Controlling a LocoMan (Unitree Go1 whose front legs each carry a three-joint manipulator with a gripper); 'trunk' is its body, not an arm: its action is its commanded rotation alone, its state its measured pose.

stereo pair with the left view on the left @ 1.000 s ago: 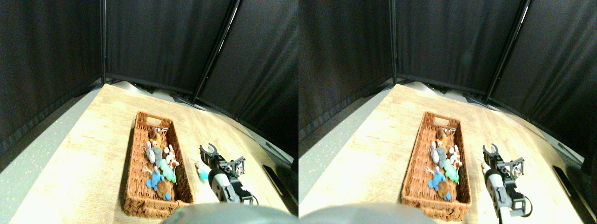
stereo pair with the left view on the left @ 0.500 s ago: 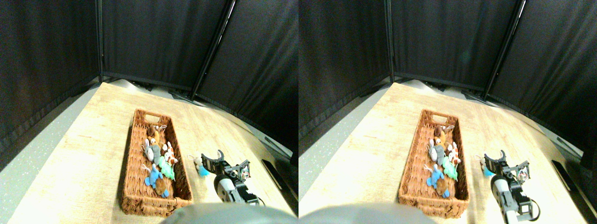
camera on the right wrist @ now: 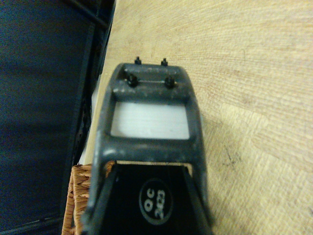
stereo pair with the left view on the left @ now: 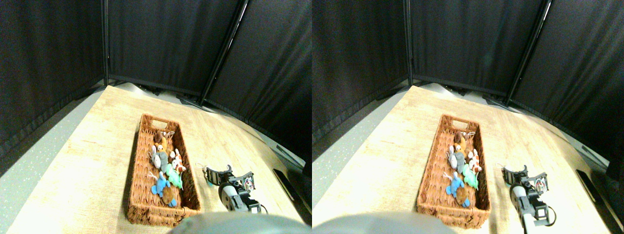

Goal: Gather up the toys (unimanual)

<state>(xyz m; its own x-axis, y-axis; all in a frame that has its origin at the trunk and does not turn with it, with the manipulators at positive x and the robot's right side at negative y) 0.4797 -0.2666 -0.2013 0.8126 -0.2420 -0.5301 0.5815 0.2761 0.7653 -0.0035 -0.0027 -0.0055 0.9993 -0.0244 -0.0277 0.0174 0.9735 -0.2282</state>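
Note:
Several toys lie in the wicker basket (stereo pair with the left view on the left: pixel 141 195): a brown one (stereo pair with the left view on the left: pixel 160 140), a grey one (stereo pair with the left view on the left: pixel 158 158), an orange-white one (stereo pair with the left view on the left: pixel 177 161), a green one (stereo pair with the left view on the left: pixel 173 176), a blue one (stereo pair with the left view on the left: pixel 160 184) and another brown one (stereo pair with the left view on the left: pixel 169 195). One more toy (stereo pair with the left view on the left: pixel 208 182), white and light blue, rests on the table just right of the basket, its string loop (stereo pair with the left view on the left: pixel 199 165) pointing away. My right gripper (stereo pair with the left view on the left: pixel 217 171) is down over this toy with its two jaws apart, hiding most of it. In the wrist view a pale patch (camera on the right wrist: pixel 149 120) shows through the jaw frame.
The basket stands lengthwise on a light wooden table (stereo pair with the left view on the left: pixel 97 146), with its corner (camera on the right wrist: pixel 78 196) beside the jaw in the wrist view. Black curtains (stereo pair with the left view on the left: pixel 165 44) wall the table at the back and both sides. A dark slot (stereo pair with the left view on the left: pixel 282 179) lies at the table's right edge.
My gripper has pulled back and dropped lower, from beside the white-blue toy to right over it. The toys in the basket have not moved.

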